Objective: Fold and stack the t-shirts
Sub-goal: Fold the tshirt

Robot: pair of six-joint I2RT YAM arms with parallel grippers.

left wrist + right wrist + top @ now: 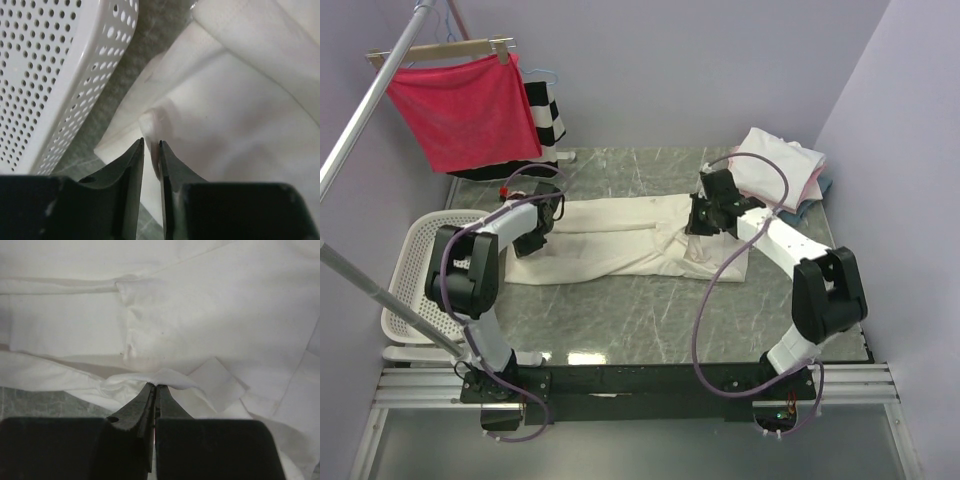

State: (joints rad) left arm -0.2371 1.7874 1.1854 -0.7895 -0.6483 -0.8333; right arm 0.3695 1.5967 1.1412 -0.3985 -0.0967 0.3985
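A cream t-shirt lies spread lengthwise across the middle of the table. My left gripper is at its left end, next to the basket. In the left wrist view the left gripper has its jaws a narrow gap apart, and a raised fold of the t-shirt sits at their tips. My right gripper is over the shirt's right part. In the right wrist view the right gripper is shut on a lifted fold of the t-shirt. A stack of folded t-shirts sits at the back right.
A white perforated basket stands at the table's left edge, close beside the left gripper; its wall fills the left of the left wrist view. A red cloth on a hanger and a striped garment hang at the back left.
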